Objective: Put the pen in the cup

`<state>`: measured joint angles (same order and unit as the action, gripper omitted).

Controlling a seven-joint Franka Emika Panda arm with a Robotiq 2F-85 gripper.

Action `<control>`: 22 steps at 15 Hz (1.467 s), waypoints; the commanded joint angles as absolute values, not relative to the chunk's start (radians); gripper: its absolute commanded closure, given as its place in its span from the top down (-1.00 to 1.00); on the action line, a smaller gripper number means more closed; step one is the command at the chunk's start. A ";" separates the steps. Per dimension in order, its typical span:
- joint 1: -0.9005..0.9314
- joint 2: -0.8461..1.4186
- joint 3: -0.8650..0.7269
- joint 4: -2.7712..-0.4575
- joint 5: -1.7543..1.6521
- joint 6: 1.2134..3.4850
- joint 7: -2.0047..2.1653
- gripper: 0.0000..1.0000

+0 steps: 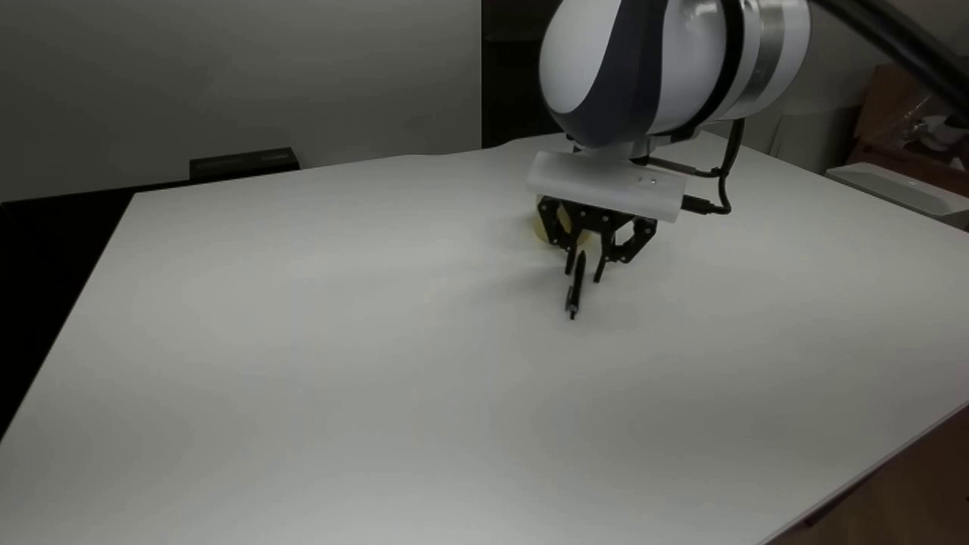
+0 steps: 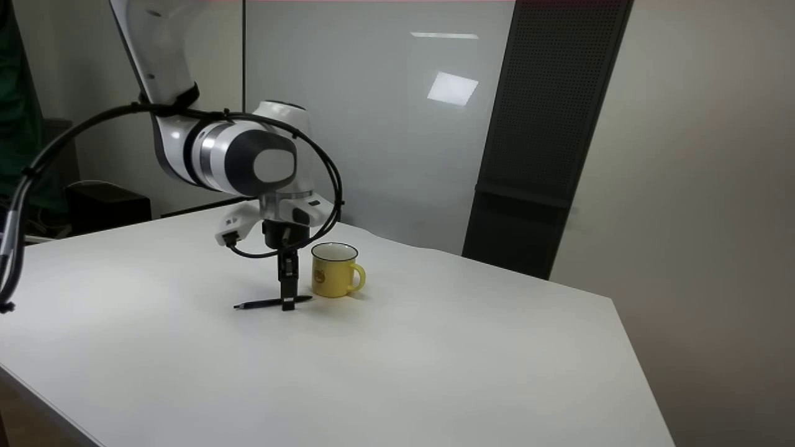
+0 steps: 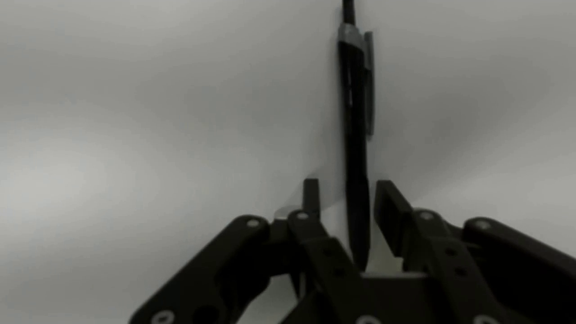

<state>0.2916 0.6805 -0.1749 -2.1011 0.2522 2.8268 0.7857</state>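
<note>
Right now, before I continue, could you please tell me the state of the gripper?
Gripper: open, its jaws on either side of the pen, with a visible gap; it is not holding it.

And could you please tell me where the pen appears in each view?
In an exterior view: pen, slightly right of centre.
In an exterior view: pen, left of centre, below the middle.
Wrist view: pen, right of centre, reaching the top edge.
Shared landmark: the gripper, visible in all three views.

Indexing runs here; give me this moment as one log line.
fingers: open, astride pen | pen: lying on table | cup: upright, pen outside
</note>
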 commanded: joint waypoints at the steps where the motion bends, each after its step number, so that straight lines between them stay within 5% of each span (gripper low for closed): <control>1: 0.269 0.690 -0.157 -2.079 0.243 2.817 0.806 -0.88; 3: 0.264 0.687 -0.154 -2.079 0.244 2.809 0.802 -1.00; 13: 0.252 0.505 -0.129 -2.142 0.203 2.666 0.759 -0.93; 22: 0.116 0.376 -0.042 -1.934 0.250 2.217 0.614 -0.93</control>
